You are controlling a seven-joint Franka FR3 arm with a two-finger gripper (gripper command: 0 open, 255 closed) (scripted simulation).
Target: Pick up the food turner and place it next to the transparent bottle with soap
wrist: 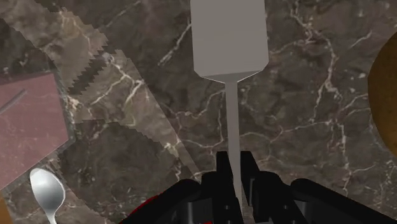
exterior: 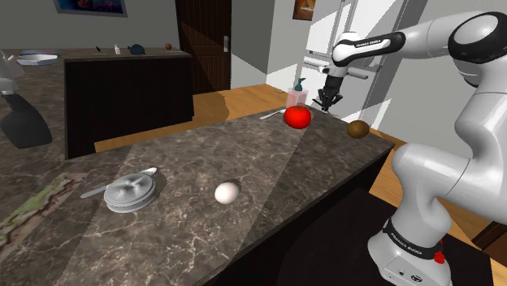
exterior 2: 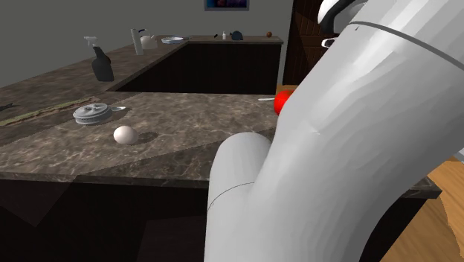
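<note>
The pincer is closed on the turner, its two black fingers clasping the thin handle well back from the blade. That hold makes sense: the handle is the one narrow part, and gripping it there leaves the wide flat end free to be set down first. The turner's long axis runs straight out from between the fingers, crosswise to the line in which they close, with the blade pointing away from the pincer. The blade's broad face is turned to the wrist camera, so it seems to be level with the surface. Whether it is lifted or touching the stone I cannot tell.

A spoon lies near the fingers. In the shoulder view the pincer hangs over the far corner of the surface, just beside the pink bottle. A tomato sits in front of the bottle and a brown lump lies to that view's right. The carry looks nearly done. The free stone there is crowded, so the turner's length probably has to be laid along the gap between these things. An egg and a grey disc lie well apart from all this.
</note>
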